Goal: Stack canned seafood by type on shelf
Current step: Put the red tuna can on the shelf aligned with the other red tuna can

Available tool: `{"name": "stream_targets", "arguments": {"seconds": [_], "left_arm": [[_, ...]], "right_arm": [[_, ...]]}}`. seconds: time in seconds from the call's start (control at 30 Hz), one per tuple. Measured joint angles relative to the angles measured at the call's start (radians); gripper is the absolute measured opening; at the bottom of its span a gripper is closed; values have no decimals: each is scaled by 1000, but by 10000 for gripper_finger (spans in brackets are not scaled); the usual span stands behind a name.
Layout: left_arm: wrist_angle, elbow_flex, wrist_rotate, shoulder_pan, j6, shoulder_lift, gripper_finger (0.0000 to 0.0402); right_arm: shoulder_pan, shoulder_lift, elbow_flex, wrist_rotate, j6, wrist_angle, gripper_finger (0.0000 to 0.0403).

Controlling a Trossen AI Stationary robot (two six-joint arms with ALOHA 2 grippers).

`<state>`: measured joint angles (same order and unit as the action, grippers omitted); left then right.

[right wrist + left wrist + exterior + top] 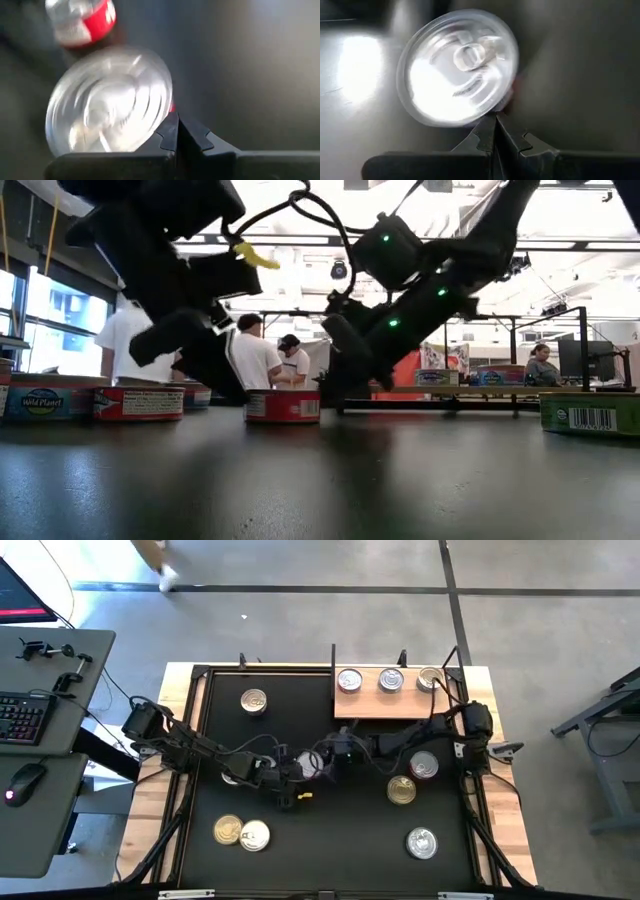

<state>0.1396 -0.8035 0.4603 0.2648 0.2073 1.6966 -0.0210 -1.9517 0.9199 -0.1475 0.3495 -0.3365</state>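
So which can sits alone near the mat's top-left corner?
Start at the large black mat, then its far left corner beside the light wooden shelf. The round gold-and-silver-lidded tin lies there alone, unlike the three on the shelf.

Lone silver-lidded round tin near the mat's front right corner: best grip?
Take the silver-lidded round tin by its low side wall, coming straight down with the jaws either side of the rim. It lies flat, lid up, on the black mat with open space around it, so any approach angle from above should fit.
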Motion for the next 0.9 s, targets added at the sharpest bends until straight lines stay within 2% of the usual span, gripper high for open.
{"name": "stream_targets", "arguments": {"seconds": [0.2, 0.3, 0.4, 0.57, 0.7, 0.8, 0.9], "left_arm": [[12, -1, 269, -6, 78, -12, 3], [53, -1, 301, -3, 105, -29, 3], [65, -1, 305, -2, 105, -48, 3], [67, 0, 274, 1, 105, -48, 3], [70, 0, 159, 3, 125, -48, 3], [57, 14, 47, 14, 131, -48, 3], [-5, 53, 4, 25, 132, -37, 3]], "right_arm": [[-142, 81, -1, 0, 114, 243, 0], [-225, 116, -1, -11, 88, 265, 0], [-284, 129, -1, -82, 45, 284, 0], [-316, 129, -1, -242, 59, 345, 0], [-277, 127, -1, -405, 142, 416, 0], [-218, 108, -1, -420, 154, 408, 0], [-162, 75, -1, -383, 124, 331, 0]]}}
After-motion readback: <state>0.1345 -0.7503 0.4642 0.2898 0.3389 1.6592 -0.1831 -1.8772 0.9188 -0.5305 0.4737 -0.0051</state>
